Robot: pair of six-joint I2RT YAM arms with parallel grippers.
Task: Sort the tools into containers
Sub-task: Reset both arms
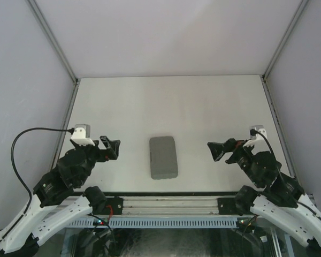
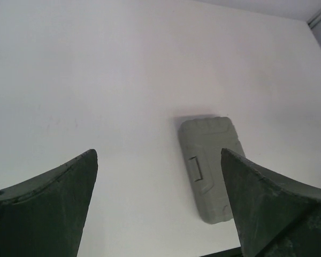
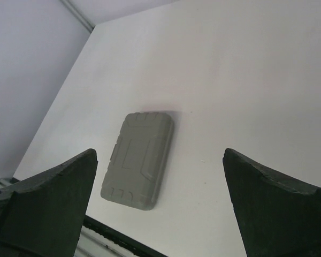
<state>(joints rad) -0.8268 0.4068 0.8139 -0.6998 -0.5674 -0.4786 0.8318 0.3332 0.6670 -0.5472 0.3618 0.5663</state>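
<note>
Shut grey case (image 1: 163, 157) lying flat on the table (image 1: 203, 107), with a released gripper on each side of it.

The case's lid is closed, so its inside is hidden. A small latch (image 2: 197, 167) shows on one long edge in the left wrist view, where a dark finger covers part of the case's other edge. The left gripper (image 1: 111, 147) hangs left of the case and the right gripper (image 1: 216, 151) right of it, both well apart from it, jaws spread wide and holding nothing. The table around the case is plain and pale. Pale walls (image 1: 21, 80) rise left, right and beyond the case, and a metal rail (image 1: 166, 203) runs along its near side.
</note>
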